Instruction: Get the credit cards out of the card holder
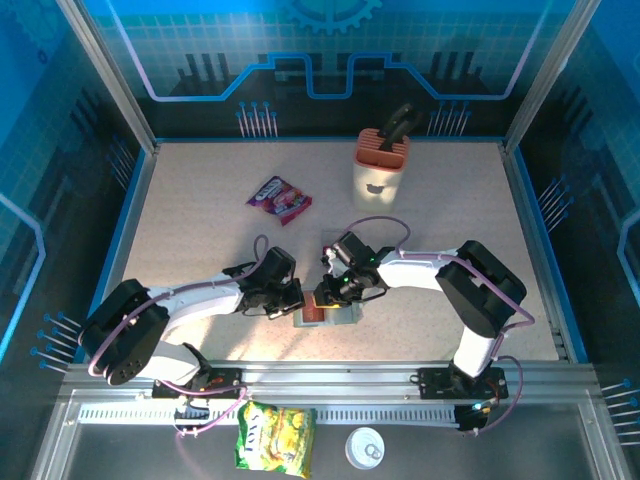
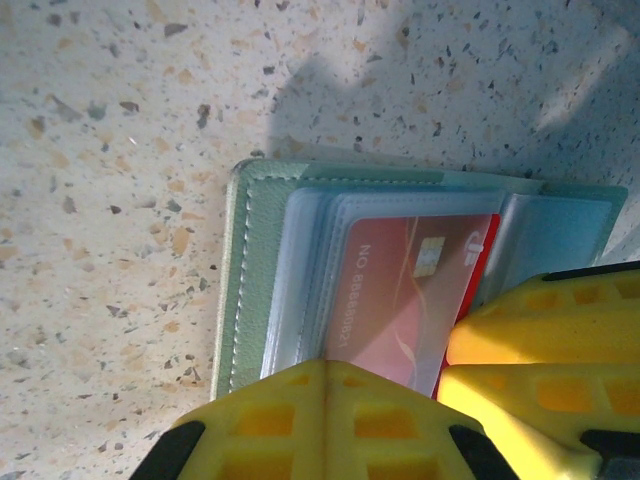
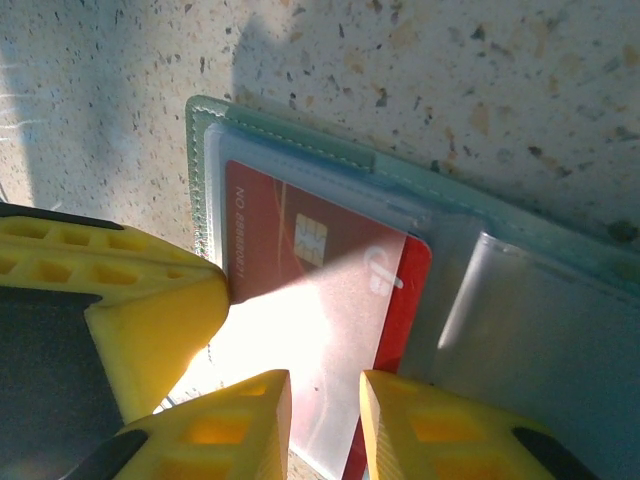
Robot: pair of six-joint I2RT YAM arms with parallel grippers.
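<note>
From above, the card holder lies open on the worktop, close to the near edge and about midway along it. A red credit card shows on its left half. The left claw reaches in from the left and the right claw from the right, and their tips meet over the holder's left half. A purple-red snack packet lies left of centre, in the far half of the worktop. A beige knife block stands near the far edge, right of the middle. Below the near edge, a yellow-green bag and a white round lid lie beside the rail.

In the left wrist view, the card holder shows its grey-green cover edge and its clear sleeves. The red credit card sits inside a sleeve, chip upward. The left claw has its jaws pressed together, and its tip is at the sleeves' lower edge. The right claw comes in from the right, at the card's edge.

In the right wrist view, the right claw stands narrowly apart. The sleeve and the edge of the red credit card run into the gap, but I cannot tell whether they are pinched. The left claw touches the left border of the card holder.
</note>
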